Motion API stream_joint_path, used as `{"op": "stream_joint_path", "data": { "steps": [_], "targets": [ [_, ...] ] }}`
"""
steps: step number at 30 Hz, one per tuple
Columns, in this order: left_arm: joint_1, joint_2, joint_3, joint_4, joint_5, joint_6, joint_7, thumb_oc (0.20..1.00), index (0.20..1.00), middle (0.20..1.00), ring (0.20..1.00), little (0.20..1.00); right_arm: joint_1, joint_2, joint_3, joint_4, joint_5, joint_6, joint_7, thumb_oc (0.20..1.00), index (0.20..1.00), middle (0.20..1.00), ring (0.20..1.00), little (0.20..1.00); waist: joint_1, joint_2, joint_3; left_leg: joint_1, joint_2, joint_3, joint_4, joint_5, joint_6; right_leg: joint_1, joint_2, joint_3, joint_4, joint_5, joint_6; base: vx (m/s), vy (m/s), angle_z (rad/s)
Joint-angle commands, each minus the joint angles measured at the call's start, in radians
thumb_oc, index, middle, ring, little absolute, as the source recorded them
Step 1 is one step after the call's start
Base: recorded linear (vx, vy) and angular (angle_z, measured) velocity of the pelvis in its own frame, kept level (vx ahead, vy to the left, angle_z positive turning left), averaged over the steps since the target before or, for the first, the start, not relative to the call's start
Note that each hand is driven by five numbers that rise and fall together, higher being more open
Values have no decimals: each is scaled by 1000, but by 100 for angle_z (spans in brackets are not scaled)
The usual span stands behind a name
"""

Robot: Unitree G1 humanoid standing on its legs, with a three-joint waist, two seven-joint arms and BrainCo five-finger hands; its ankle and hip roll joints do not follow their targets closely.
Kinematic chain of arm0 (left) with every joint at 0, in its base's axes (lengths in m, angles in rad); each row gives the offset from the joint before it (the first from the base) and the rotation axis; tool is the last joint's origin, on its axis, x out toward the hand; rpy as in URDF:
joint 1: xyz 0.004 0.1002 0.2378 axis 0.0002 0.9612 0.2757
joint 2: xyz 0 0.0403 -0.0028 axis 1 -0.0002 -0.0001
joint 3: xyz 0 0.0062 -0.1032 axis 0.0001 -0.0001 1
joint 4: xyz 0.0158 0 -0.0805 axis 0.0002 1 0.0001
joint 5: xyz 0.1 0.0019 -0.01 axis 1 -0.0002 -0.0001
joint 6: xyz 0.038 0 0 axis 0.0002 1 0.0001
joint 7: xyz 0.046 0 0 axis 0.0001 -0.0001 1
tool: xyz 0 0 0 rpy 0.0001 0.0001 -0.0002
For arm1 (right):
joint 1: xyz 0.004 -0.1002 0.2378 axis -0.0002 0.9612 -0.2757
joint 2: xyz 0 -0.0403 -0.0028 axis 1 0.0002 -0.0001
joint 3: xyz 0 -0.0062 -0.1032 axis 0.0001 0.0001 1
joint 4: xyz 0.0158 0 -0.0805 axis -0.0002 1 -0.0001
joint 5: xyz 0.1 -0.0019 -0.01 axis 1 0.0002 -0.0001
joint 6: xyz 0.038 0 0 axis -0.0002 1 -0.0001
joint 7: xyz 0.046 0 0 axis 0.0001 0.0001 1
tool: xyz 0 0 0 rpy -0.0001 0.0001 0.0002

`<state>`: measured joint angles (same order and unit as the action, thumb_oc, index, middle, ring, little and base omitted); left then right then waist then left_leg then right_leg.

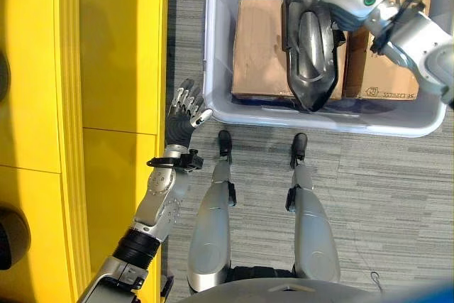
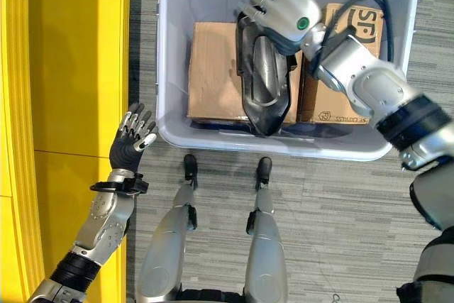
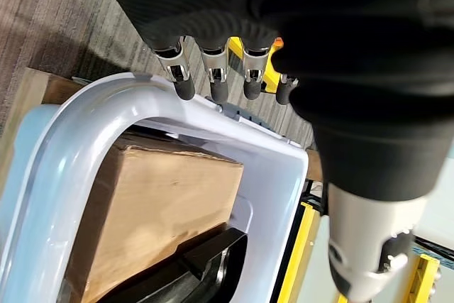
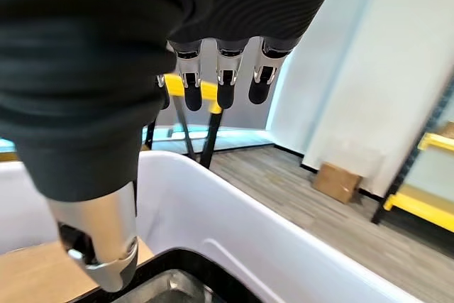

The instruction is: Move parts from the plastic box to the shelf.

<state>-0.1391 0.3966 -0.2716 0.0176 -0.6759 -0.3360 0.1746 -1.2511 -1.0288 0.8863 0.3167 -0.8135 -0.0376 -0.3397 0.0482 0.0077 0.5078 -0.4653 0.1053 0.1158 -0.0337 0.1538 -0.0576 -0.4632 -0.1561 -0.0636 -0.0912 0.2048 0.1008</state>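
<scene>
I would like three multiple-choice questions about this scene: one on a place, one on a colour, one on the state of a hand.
1. Where is the black part?
A. on the shelf
B. in the plastic box
C. on the floor

2. What colour is the shelf?
A. yellow
B. blue
C. white

3. How is the left robot hand?
A. curled round a carton
B. open, holding nothing
C. pressed on the floor

Answers: 1 B, it lies on the cardboard cartons, under the right robot hand; 2 A, its surface is yellow; 3 B, its fingers are straight beside the box.
</scene>
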Motion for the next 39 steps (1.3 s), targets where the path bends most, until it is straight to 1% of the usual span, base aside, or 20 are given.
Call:
{"op": "stream_joint_path", "data": {
  "steps": [1,3,6,11,16,17,19,21,24,28,30,31,32,35,37,38,39],
  "targets": [
    [25,22,43,-93,45,-35,10,1000,1000,1000,1000,1000,-37,-8,-59,-19,58,27,-63,1000,1000,1000,1000,1000,8,-47,5,44,44,-39,2,-38,-35,63,-69,-34,91,-111,58,2,-12,-3],
    [25,13,46,-91,44,-36,15,1000,1000,1000,1000,1000,-1,28,-114,-17,97,29,-78,1000,1000,1000,1000,1000,5,-45,6,46,44,-39,2,-38,-34,64,-68,-32,91,-110,58,3,-7,-4],
    [29,11,42,-91,44,-36,18,1000,1000,1000,1000,1000,40,61,-173,-13,116,33,-105,1000,1000,1000,1000,1000,6,-49,3,48,45,-38,1,-40,-34,63,-66,-30,92,-111,58,1,-2,-5],
    [31,14,40,-95,42,-40,15,1000,1000,1000,1000,1000,32,66,-151,11,104,32,-103,1000,1000,1000,1000,1000,8,-48,2,48,45,-39,1,-40,-33,63,-65,-30,94,-112,57,0,0,0],
    [39,20,47,-103,40,-41,7,1000,1000,1000,1000,1000,1,40,-73,43,67,22,-72,1000,1000,1000,1000,1000,12,-51,2,49,45,-42,-3,-37,-34,64,-64,-32,94,-113,57,0,0,0],
    [45,26,47,-107,35,-43,2,1000,1000,1000,1000,1000,-28,24,-15,63,42,17,-57,1000,1000,1000,1000,1000,15,-53,3,48,45,-43,-4,-36,-34,64,-64,-33,94,-113,57,0,0,0],
    [47,32,47,-111,35,-43,-2,1000,1000,1000,1000,1000,-56,11,35,76,28,9,-39,1000,1000,1000,1000,1000,19,-56,5,45,45,-44,-4,-34,-35,64,-64,-37,93,-113,58,0,0,0],
    [46,37,46,-114,33,-48,-6,1000,1000,1000,1000,1000,-97,-3,111,107,-7,5,-21,1000,1000,1000,1000,1000,21,-57,7,42,45,-44,-4,-33,-36,63,-64,-38,92,-113,59,0,0,0],
    [50,43,44,-116,30,-49,-9,1000,1000,1000,1000,1000,-127,-11,171,136,-23,2,2,1000,1000,1000,1000,1000,25,-59,10,38,45,-46,-4,-31,-38,60,-64,-40,92,-112,59,0,0,0],
    [48,47,40,-115,31,-50,-9,1000,1000,1000,1000,1000,-161,-13,247,170,-35,-10,27,1000,1000,1000,1000,1000,29,-60,12,33,44,-52,-9,-27,-39,56,-64,-46,92,-109,60,0,0,0],
    [48,45,38,-116,29,-51,-9,1000,1000,1000,1000,1000,-174,-13,263,170,-29,-16,29,1000,1000,1000,1000,1000,28,-58,12,31,44,-53,-10,-25,-39,55,-64,-47,93,-109,61,0,0,0],
    [49,51,36,-113,25,-52,-11,1000,1000,1000,1000,1000,-194,-19,313,202,-47,-16,44,1000,1000,1000,1000,1000,33,-62,12,29,43,-55,-11,-25,-38,54,-64,-47,92,-109,61,0,0,0],
    [49,49,36,-112,25,-53,-12,1000,1000,1000,1000,1000,-199,-17,319,206,-46,-17,42,1000,1000,1000,1000,1000,32,-60,12,29,43,-55,-11,-25,-38,53,-64,-47,92,-109,61,0,0,0],
    [54,61,27,-115,14,-54,-22,1000,1000,1000,1000,1000,-253,-9,421,257,-76,-31,76,1000,1000,1000,1000,1000,42,-65,12,22,43,-61,-11,-24,-38,51,-65,-52,91,-111,61,1,1,1],
    [54,59,27,-116,11,-53,-24,1000,1000,1000,1000,1000,-266,2,444,283,-77,-37,82,1000,1000,1000,1000,1000,41,-61,12,20,42,-61,-11,-24,-38,49,-65,-53,91,-111,61,1,2,2],
    [56,62,23,-117,5,-55,-30,1000,1000,1000,1000,1000,-282,15,489,324,-93,-41,100,1000,1000,1000,1000,1000,46,-62,12,15,40,-63,-12,-23,-39,47,-65,-55,91,-110,61,0,0,0],
    [58,62,20,-118,3,-55,-34,1000,1000,1000,1000,1000,-290,20,506,335,-94,-48,110,1000,1000,1000,1000,1000,48,-62,12,13,40,-65,-12,-22,-38,45,-64,-55,90,-111,61,0,0,0]
  ]
}}
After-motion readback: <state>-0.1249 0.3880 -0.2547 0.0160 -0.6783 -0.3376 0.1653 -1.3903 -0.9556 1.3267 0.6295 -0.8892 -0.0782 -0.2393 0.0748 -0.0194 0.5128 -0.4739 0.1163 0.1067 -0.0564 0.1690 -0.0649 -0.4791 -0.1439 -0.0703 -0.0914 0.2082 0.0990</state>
